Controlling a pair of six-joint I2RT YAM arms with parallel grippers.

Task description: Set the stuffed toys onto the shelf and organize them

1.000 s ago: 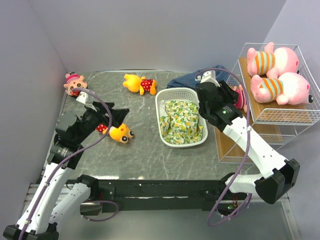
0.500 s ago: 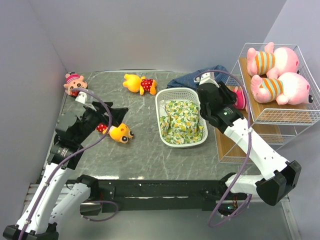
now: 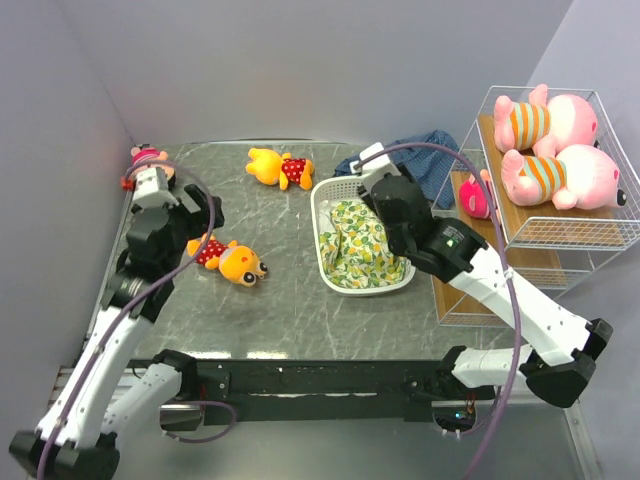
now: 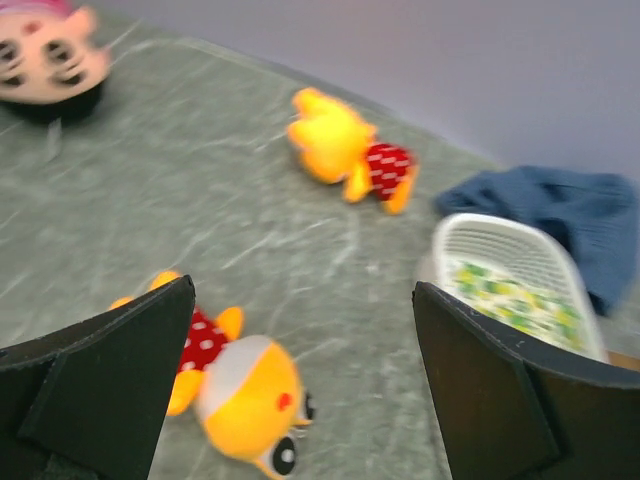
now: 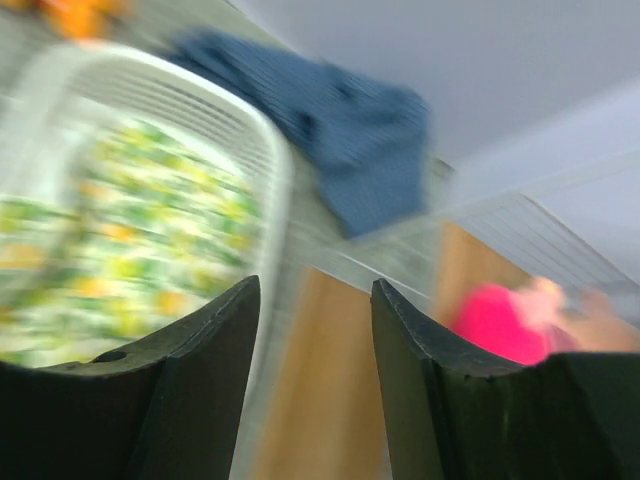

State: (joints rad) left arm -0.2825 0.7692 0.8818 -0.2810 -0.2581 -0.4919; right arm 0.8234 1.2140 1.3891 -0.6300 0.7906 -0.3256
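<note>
Two pink pigs [image 3: 548,120] [image 3: 560,178] in striped shirts lie on the top tier of the shelf [image 3: 560,236]. A pink-clad doll [image 3: 475,197] [image 5: 500,322] lies on the middle plank. One yellow bear [image 3: 236,262] [image 4: 240,400] lies on the table just below and right of my open left gripper [image 3: 203,210] [image 4: 303,300]. A second bear [image 3: 280,166] [image 4: 345,155] lies further back. Another pink doll [image 3: 145,156] [image 4: 45,60] sits in the back left corner, partly behind my arm. My right gripper [image 3: 385,195] [image 5: 315,290] hangs open and empty over the basket's right rim.
A white slotted basket [image 3: 325,232] [image 5: 270,160] with a lemon-print cloth [image 3: 365,240] stands mid-table. Blue fabric [image 3: 425,160] [image 4: 560,205] lies behind it beside the shelf. The shelf's lower plank [image 3: 458,290] [image 5: 320,400] is bare. Grey walls close in left and back.
My right arm has drawn back leftward from the shelf to above the basket, leaving the pink doll on the plank. My left arm has swung back and left, away from the near bear.
</note>
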